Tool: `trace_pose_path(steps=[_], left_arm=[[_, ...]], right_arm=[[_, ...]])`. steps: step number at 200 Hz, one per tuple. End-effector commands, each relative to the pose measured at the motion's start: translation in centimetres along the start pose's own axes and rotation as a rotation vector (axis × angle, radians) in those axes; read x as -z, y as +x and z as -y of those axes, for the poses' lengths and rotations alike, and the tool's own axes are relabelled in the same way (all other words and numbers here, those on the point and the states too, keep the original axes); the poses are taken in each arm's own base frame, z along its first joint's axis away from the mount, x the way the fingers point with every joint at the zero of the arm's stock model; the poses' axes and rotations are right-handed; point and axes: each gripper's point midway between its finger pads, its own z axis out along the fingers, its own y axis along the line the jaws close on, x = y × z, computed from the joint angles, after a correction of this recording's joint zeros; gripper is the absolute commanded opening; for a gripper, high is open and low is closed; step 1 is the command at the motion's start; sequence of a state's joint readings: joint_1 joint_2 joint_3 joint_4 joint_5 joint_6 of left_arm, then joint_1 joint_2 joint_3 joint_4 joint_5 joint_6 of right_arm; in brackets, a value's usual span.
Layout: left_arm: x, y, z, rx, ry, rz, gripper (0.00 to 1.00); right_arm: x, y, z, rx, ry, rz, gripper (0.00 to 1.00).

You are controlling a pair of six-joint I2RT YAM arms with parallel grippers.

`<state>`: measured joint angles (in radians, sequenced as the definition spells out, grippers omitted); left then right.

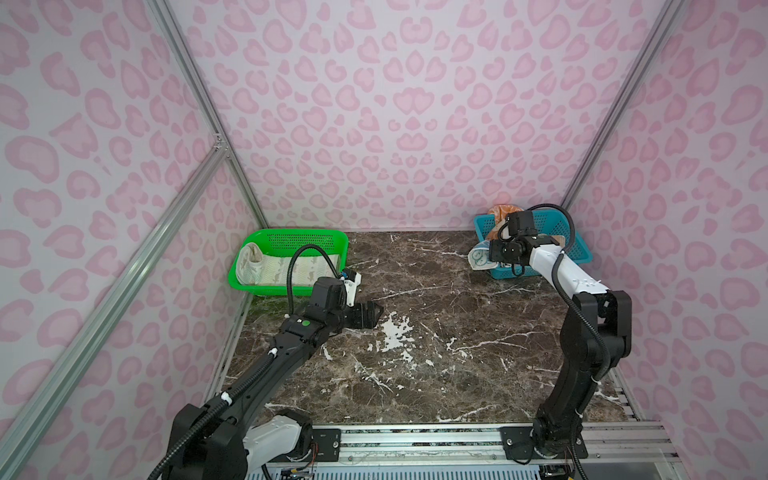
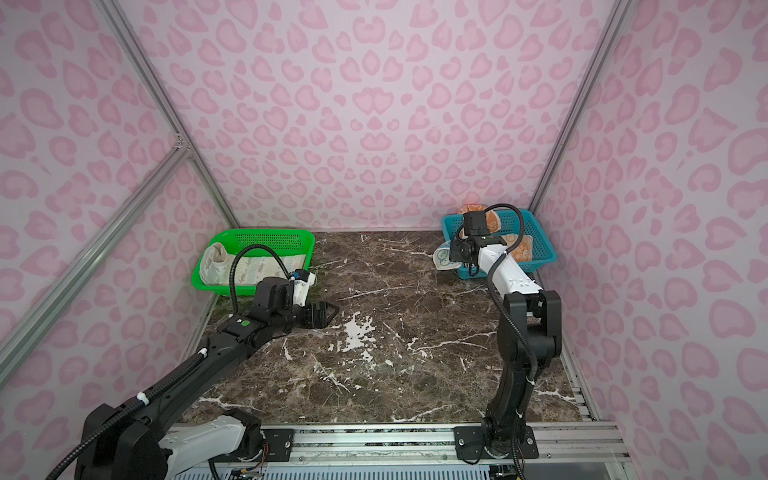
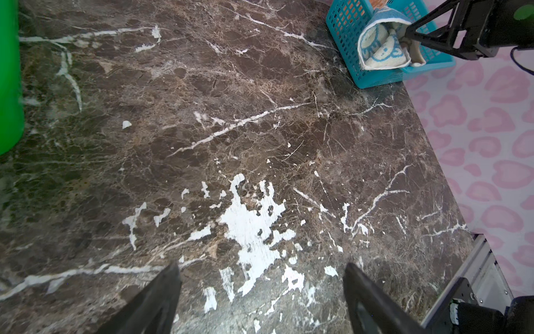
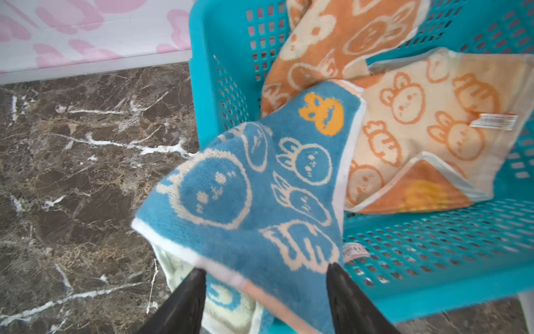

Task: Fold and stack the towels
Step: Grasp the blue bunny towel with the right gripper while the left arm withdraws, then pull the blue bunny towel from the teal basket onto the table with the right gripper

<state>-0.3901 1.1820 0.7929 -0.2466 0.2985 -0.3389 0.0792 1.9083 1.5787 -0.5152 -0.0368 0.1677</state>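
1. The dark marble table (image 1: 436,332) spans the floor between my two arms.
2. The green basket (image 1: 291,239) sits at the far left corner. The blue basket (image 1: 557,226) sits at the far right corner, well apart from it.
3. The white towel (image 1: 274,270) with pastel chevrons lies in the green basket, one end bunched against its left wall. It is near my left claw but does not touch it.
4. The orange towel (image 4: 332,37) lies crumpled in the blue basket, partly turned to its pale side. It is beyond my right claw and is not touched.
5. The blue towel (image 4: 245,188) with bunny faces hangs over the blue basket's near-left corner, half inside and half outside the rim. Its lower edge runs right between my right fingertips.
6. My left claw (image 3: 263,267) hovers over bare table just in front of the green basket. Its fingers are wide apart with nothing between them.
7. My right claw (image 4: 265,269) is at the blue basket's corner. Its fingers are apart, one on each side of the blue towel's edge, and the cloth between them shows no pinch.
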Motion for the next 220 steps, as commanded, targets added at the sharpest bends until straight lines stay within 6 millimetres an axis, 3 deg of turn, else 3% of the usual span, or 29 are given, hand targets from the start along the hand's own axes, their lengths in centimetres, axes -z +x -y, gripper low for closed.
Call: trace_pose_path(steps=[1,41,58,80,103,139,164,220], left_arm=[[-0.5,-1.7,0.9,-0.032,0.021,0.039,0.89],[-1.3,-1.8,1.0,-0.065,0.010,0.020,0.89],[-1.4,-2.0,1.0,-0.076,0.007,0.016,0.89],[-1.7,-2.1,1.1,-0.077,0.017,0.011,0.89],[-2.0,-2.3,1.3,-0.079,0.025,0.011,0.88],[-1.6,-3.7,1.8,-0.093,0.031,0.047,0.89],[-1.4,-4.7,2.2,-0.109,0.034,0.069,0.89],[0.2,-7.7,3.2,-0.169,0.019,0.134,0.89]], right_arm=[[-0.8,0.3,-0.4,-0.012,-0.050,-0.022,0.53],[-1.0,-0.2,0.2,-0.020,-0.051,-0.012,0.23],[-0.6,-0.7,0.1,-0.017,-0.057,0.001,0.00],[0.5,-1.4,0.3,-0.012,-0.051,0.025,0.00],[3.1,-3.0,-0.3,0.008,-0.078,0.087,0.00],[9.9,-5.6,-1.9,0.052,-0.155,0.220,0.00],[15.6,-6.9,-4.1,0.123,-0.218,0.327,0.00],[28.8,-6.1,-14.5,0.409,-0.460,0.493,0.00]])
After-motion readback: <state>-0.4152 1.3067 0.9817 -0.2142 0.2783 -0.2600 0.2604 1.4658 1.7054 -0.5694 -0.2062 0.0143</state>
